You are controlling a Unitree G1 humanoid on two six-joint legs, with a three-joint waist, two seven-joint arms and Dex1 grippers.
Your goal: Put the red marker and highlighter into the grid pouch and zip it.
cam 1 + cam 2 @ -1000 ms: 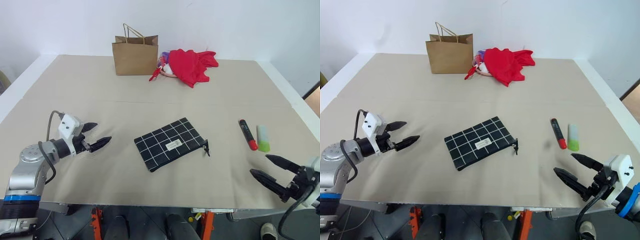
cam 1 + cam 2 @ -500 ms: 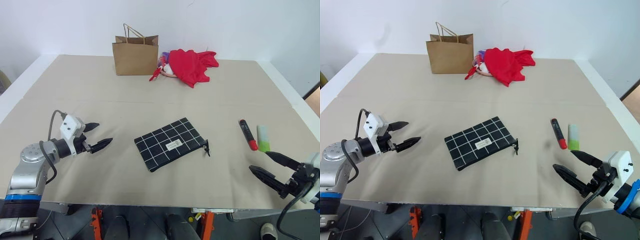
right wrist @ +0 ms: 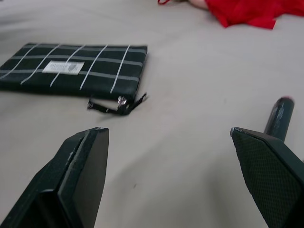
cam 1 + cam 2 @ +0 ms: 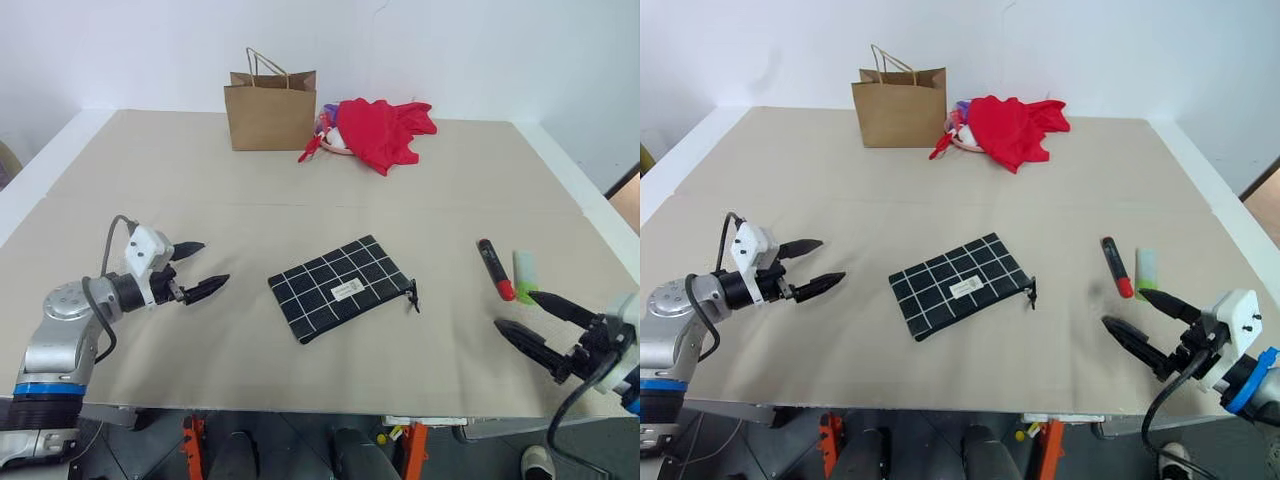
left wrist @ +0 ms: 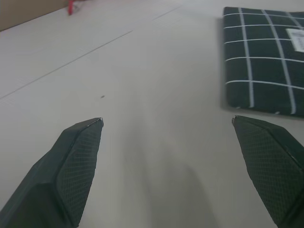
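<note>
A short black marker with a red cap (image 4: 495,269) lies at three o'clock of the flat black grid-lined fabric pouch (image 4: 340,287). Light, rigid and likely slippery, it is best gripped mid-barrel. Both the left gripper (image 4: 197,268) and right gripper (image 4: 537,321) are held wide open and empty.

The pouch (image 4: 341,288) is lying mid-tabletop (image 4: 300,220), with the marker (image 4: 495,269) and highlighter (image 4: 526,276) sitting side by side off to its right. A paper bag (image 4: 271,110) is standing at the far edge, cloth (image 4: 380,130) just right of it.
</note>
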